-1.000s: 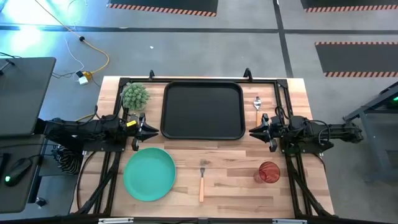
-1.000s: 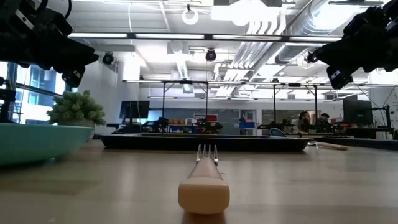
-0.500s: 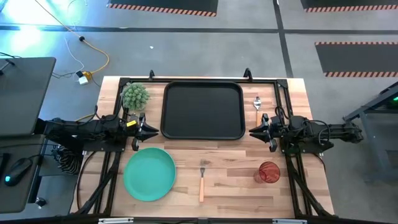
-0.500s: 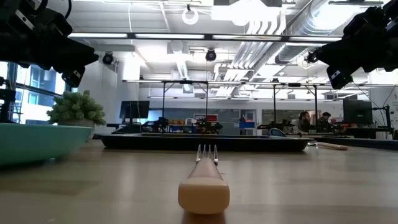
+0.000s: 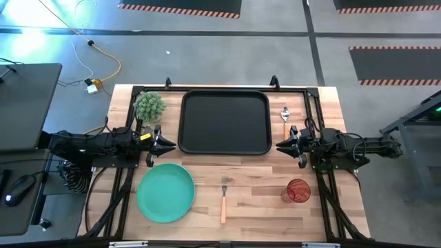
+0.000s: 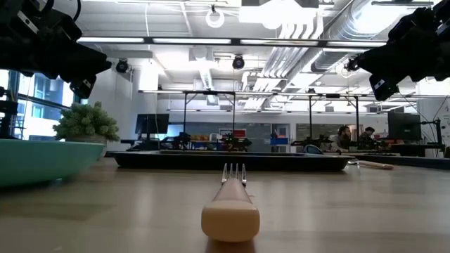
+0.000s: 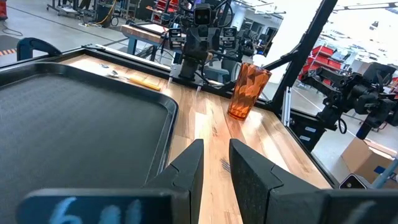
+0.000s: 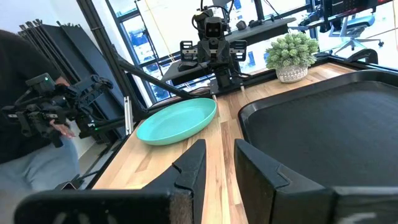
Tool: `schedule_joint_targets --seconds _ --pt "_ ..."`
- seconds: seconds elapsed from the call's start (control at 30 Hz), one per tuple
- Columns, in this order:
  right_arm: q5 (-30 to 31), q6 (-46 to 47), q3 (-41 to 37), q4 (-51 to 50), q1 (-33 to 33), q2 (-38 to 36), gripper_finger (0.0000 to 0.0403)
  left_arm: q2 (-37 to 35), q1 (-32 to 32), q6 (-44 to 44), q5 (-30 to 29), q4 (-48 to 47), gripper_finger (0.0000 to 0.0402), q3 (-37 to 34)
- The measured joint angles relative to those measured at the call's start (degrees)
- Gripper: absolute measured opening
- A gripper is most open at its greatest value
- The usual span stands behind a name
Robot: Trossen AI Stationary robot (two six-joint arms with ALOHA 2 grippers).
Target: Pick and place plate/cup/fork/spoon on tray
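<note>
The black tray (image 5: 224,122) lies at the table's far middle. The turquoise plate (image 5: 165,193) lies flat near the front left. The fork (image 5: 223,200) lies at the front middle, tines toward the tray. The dark-red cup (image 5: 298,191) stands upright at the front right. The spoon (image 5: 284,115) lies right of the tray. My left gripper (image 5: 165,146) hovers off the tray's near left corner and my right gripper (image 5: 279,147) off its near right corner. Both are empty, fingers a narrow gap apart, as each wrist view shows (image 7: 216,149) (image 8: 221,149).
A small potted plant (image 5: 149,107) stands at the far left, beside the tray. Bare wood lies between the tray's near rim and the plate, fork and cup. A person (image 8: 37,124) sits beyond the table's front edge.
</note>
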Motion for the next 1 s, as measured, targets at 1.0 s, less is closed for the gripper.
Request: schedule_joint_targets --seconds 1.0 --pt "-0.01 0.0 0.01 0.0 0.0 0.0 0.0075 0.0 0.01 -3.93 -1.02 0.12 0.0067 0.0"
